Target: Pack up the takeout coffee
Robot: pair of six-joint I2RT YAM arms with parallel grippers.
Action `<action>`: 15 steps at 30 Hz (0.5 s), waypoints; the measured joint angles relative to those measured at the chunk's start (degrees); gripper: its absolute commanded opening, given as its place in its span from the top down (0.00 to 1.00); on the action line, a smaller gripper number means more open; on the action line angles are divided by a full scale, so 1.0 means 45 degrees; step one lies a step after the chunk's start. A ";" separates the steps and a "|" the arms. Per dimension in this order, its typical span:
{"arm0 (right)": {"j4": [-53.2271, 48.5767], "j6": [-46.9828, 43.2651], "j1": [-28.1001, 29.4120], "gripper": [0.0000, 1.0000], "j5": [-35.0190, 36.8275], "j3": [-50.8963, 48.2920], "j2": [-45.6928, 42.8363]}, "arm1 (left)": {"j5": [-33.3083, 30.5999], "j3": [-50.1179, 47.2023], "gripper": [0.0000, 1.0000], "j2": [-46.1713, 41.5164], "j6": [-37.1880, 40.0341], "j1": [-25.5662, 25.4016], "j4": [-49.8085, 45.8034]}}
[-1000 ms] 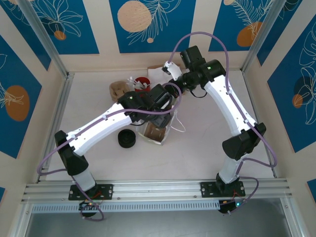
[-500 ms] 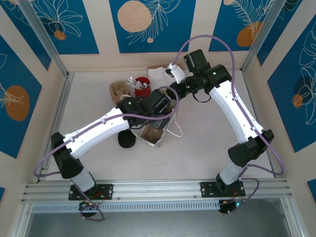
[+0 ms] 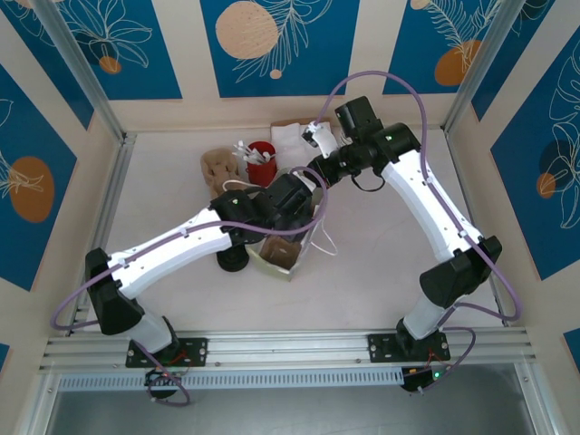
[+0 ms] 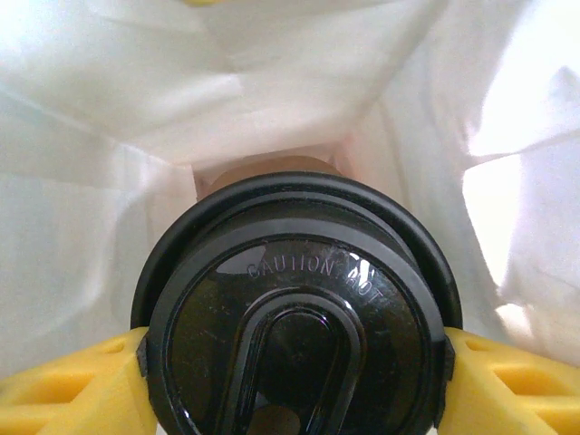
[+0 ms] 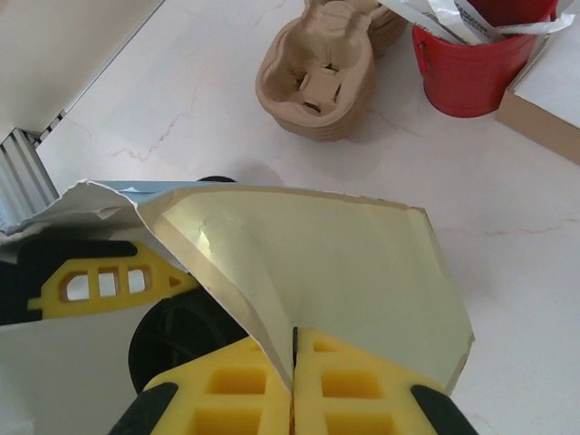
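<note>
Two arms meet at the bag. The left arm stretches diagonally from its base, and the left gripper is down inside the bag, jaws clamped on the lid of the takeout coffee. The right arm arches over the bag, with the right gripper pinched tight on its rim.

Black-lidded takeout coffee inside white bag

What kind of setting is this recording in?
Probably a mock café packing station in a robot cell: pulp cup carriers, a red pail, a lidded cup in a white bag.
</note>
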 measured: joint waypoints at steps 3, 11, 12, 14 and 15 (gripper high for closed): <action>0.0282 -0.0078 0.0000 0.92 -0.0228 -0.0325 -0.0223 | -0.0204 -0.0233 0.32 -0.0015 0.0044 -0.0068 0.0291; 0.0588 -0.0423 -0.0039 0.92 -0.0476 -0.0471 -0.0724 | -0.0656 -0.0680 0.32 -0.0010 0.0374 -0.0117 0.0928; 0.0593 -0.0457 -0.0058 0.92 -0.0486 -0.0495 -0.0758 | -0.0714 -0.0680 0.32 0.0000 0.0369 -0.0141 0.0947; 0.0656 -0.0520 -0.0073 0.92 -0.0510 -0.0563 -0.0821 | -0.0850 -0.0719 0.32 0.0005 0.0374 -0.0165 0.1035; 0.0670 -0.0563 -0.0073 0.92 -0.0500 -0.0588 -0.0840 | -0.0913 -0.0777 0.32 0.0005 0.0374 -0.0175 0.1127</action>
